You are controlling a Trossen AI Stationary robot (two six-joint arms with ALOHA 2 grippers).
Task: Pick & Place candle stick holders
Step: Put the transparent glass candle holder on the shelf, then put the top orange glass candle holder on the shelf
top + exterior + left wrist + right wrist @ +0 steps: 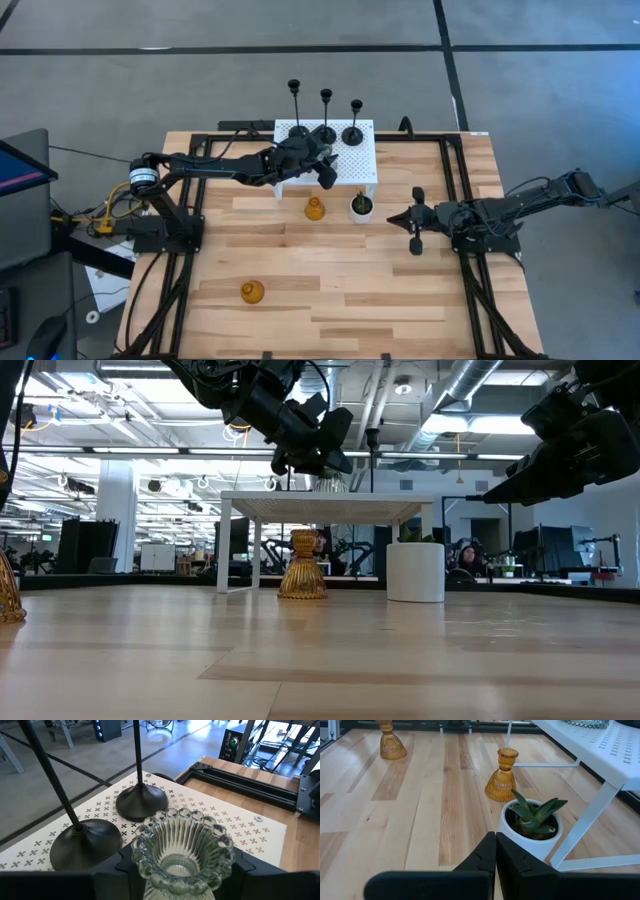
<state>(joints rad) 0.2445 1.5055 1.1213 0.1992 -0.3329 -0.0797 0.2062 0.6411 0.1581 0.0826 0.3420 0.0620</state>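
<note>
Left gripper (322, 168) above the front part of the white shelf (362, 165), around the glass holder (182, 845), mouth up and upright. Whether clamped on it or just let go: cannot tell. Held low, near the shelf top, seemingly so the glass can be set down gently rather than dropped. By the look of it, placed forward of the black holders (326, 133), which stand in a row along the shelf's back edge with their tall stems rising close behind the glass. Judged the main hazard: those thin stems and round bases just beyond the glass, easy to knock if the arm pushes further in or swings sideways on the way out, so a straight lift away looks safest. Below the shelf's front edge, on the table (300, 320), one amber holder (314, 208), and just beside it the plant pot (361, 206), not part of the job but near enough to crowd any reach for that amber piece. Well away from the shelf, toward the table's near edge, a second amber holder (252, 291), alone with nothing around it. Right gripper (400, 217) off to the shelf's right, beyond the pot, clenched on nothing, pointing toward the pot and waiting clear of the left arm's path.
</note>
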